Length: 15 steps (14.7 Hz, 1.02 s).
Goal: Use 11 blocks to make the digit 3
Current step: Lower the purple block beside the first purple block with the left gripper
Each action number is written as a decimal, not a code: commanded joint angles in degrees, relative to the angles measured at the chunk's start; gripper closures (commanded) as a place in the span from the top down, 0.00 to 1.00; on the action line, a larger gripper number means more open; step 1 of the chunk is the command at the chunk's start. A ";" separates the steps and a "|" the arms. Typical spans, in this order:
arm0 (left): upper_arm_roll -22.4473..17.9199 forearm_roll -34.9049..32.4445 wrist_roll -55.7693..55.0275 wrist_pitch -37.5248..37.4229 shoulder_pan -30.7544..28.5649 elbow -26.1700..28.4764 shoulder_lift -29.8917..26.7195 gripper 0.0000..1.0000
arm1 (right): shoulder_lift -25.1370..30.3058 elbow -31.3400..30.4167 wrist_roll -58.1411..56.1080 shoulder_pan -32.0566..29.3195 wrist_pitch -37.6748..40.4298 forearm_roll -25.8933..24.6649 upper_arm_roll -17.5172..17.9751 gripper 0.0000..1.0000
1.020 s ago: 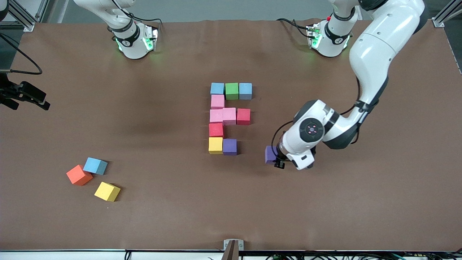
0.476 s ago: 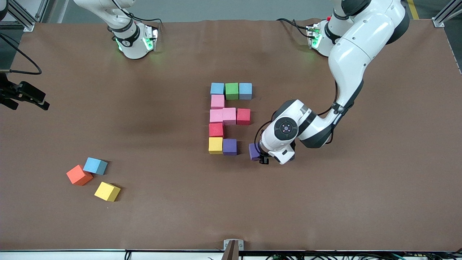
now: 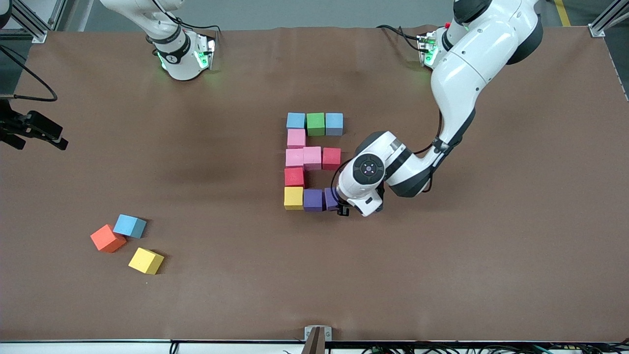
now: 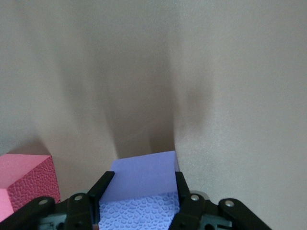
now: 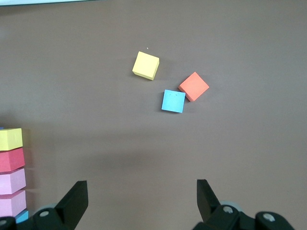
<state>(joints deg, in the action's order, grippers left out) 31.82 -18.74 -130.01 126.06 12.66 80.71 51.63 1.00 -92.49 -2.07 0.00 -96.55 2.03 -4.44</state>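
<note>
Presently: digit 3 (image 3: 312, 162), ten cubes laid, eleventh arriving.
Left gripper (image 3: 340, 202) clenched on the purple block (image 3: 330, 198), (image 4: 142, 184), at the digit's open end of the nearest bar, beside the placed purple cube (image 3: 313, 199); advice: lower it square and flush against that neighbour before letting go. Right gripper (image 5: 142, 200) waits, jaws spread and empty, high above the table, apart from the digit. Three spare cubes (image 3: 127, 242) lie well apart from the digit, toward the right arm's end.

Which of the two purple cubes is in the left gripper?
The purple matte cube at the bottom bar's open end, clamped by the left gripper; the other purple cube sits free beside the yellow one.
</note>
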 commanded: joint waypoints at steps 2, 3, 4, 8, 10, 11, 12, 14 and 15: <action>-0.70 0.73 2.22 -0.38 0.62 -1.87 0.75 0.09 | -0.03 0.56 -0.21 0.09 0.31 -0.45 -0.13 1.00; -0.70 0.73 2.91 -0.38 0.79 -1.87 0.75 0.09 | -0.03 0.56 -0.21 0.09 0.22 -0.45 -0.13 1.00; -0.70 0.81 3.70 -0.38 1.05 -1.87 1.10 0.09 | -0.03 0.56 -0.21 0.09 0.22 -0.45 -0.13 1.00; -0.70 0.82 6.35 -0.20 1.41 -1.87 1.54 0.09 | -0.03 0.47 -0.12 0.00 0.05 -0.36 -0.13 1.00; -0.70 0.82 6.44 -0.20 1.41 -1.96 1.72 0.09 | -0.12 0.47 -0.21 0.18 0.13 -0.36 -0.13 1.00; -0.70 0.82 6.44 -0.12 1.41 -2.05 1.81 0.09 | -0.12 0.47 -0.21 0.18 0.22 -0.36 -0.13 1.00; -0.70 0.82 6.44 -0.03 1.41 -2.05 1.89 0.09 | -0.12 0.47 -0.21 0.18 0.22 -0.36 -0.13 1.00; -0.70 0.82 6.35 -0.03 1.41 -2.05 1.98 0.09 | -0.12 0.47 -0.21 0.09 0.22 -0.36 -0.13 1.00; -0.70 0.82 6.26 0.50 1.41 -2.05 2.07 0.09 | -0.12 0.47 -0.21 0.09 0.22 -0.36 -0.13 1.00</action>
<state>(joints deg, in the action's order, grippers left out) 31.63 -18.75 -124.83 126.11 13.35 80.25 52.78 1.00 -92.48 -2.07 -0.01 -96.56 2.03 -4.45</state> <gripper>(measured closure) 0.441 0.000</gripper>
